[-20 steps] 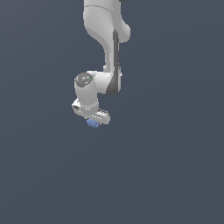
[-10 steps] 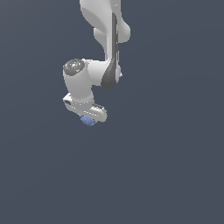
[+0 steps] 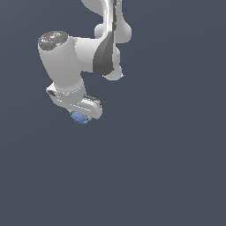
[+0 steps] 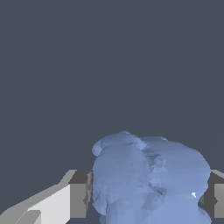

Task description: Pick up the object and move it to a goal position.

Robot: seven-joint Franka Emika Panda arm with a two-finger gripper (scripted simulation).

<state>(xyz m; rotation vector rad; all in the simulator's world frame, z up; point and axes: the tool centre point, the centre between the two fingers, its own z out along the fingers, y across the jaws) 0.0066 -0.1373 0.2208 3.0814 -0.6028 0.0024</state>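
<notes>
The object is a small lumpy blue blob (image 3: 80,118). It sits under the white arm's hand in the exterior view, mostly hidden by the hand. My gripper (image 3: 81,115) is shut on it and holds it in the air. In the wrist view the blue blob (image 4: 148,179) fills the space between my two fingers; one grey finger pad (image 4: 80,192) presses one side and the other pad (image 4: 215,197) the opposite side. No goal marker shows in either view.
The white arm (image 3: 106,48) reaches down from the top of the exterior view. Plain dark grey background fills both views, with no other objects or edges visible.
The arm has moved towards the exterior view's left and closer to the camera, carrying the blue blob with it. The grip has not changed.
</notes>
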